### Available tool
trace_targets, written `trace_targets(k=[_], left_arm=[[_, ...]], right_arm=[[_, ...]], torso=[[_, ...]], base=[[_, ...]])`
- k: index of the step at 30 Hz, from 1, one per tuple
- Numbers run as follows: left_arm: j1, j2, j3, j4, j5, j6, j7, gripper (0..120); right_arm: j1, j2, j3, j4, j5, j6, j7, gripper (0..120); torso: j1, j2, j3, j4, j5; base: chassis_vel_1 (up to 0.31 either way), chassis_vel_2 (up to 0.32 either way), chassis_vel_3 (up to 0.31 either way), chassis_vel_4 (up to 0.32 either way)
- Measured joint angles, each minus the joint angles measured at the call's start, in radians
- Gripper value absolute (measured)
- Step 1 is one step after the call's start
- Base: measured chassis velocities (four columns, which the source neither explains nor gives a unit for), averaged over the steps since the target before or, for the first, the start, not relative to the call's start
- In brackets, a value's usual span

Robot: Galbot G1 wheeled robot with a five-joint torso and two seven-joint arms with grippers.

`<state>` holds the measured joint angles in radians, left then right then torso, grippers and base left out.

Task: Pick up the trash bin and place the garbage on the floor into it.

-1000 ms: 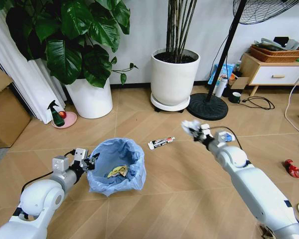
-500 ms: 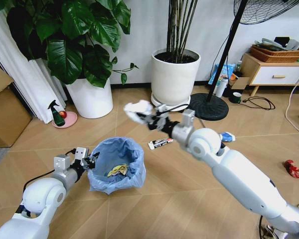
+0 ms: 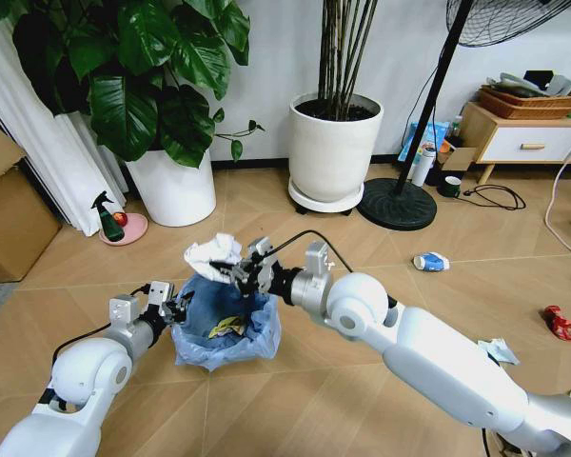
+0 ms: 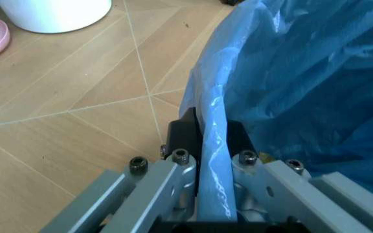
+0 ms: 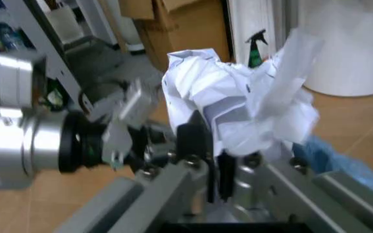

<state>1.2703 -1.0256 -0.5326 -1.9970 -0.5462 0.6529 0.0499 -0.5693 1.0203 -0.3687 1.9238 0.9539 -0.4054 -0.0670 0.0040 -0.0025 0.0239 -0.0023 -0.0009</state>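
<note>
Trash bin (image 3: pixel 224 328) with its crinkly blue liner sits low at about seven o'clock from the middle of the head view, gripped by the left pincer (image 3: pixel 176 307), which is clamped together on the rim and bag edge; the left wrist view shows the blue plastic squeezed between its jaws. Right pincer (image 3: pixel 236 271) hangs just above the bin's mouth, closed on a crumpled white paper wad (image 3: pixel 212 255), and the right wrist view shows that wad bulging out over its fingers (image 5: pixel 196 138). I'd judge this piece is a moment from being dropped in, not yet released.

Some work looks done: a yellow peel scrap (image 3: pixel 226 327) already lies inside the bag. Plenty is left, though. A blue-white can (image 3: pixel 429 261) lies on the floor (image 3: pixel 295 400) at around three o'clock, a red crushed wrapper (image 3: pixel 558 322) at three o'clock near the edge, and a pale scrap (image 3: pixel 500 349) just beside the right forearm.

Flooring is tan wood-look chevron with pale seams. Toward twelve o'clock stand two white plant pots (image 3: pixel 333 152) against the wall, a fan stand (image 3: pixel 397 202) at one o'clock, a low cabinet (image 3: pixel 523 141) beyond it, and a black-topped spray bottle (image 3: pixel 108 219) at nine o'clock
</note>
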Motion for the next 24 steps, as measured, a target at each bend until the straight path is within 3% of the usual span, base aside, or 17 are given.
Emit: trace_targets(k=[24], left_arm=[[-0.006,-0.006,-0.016,-0.004,-0.001,-0.003,0.004,1]], right_arm=[[0.010,0.026,-0.065,-0.035,-0.023,0.022,0.056,91]], torso=[[0.000,0.000,0.000,0.0001,0.0000]], base=[[0.000,0.000,0.000,0.000]])
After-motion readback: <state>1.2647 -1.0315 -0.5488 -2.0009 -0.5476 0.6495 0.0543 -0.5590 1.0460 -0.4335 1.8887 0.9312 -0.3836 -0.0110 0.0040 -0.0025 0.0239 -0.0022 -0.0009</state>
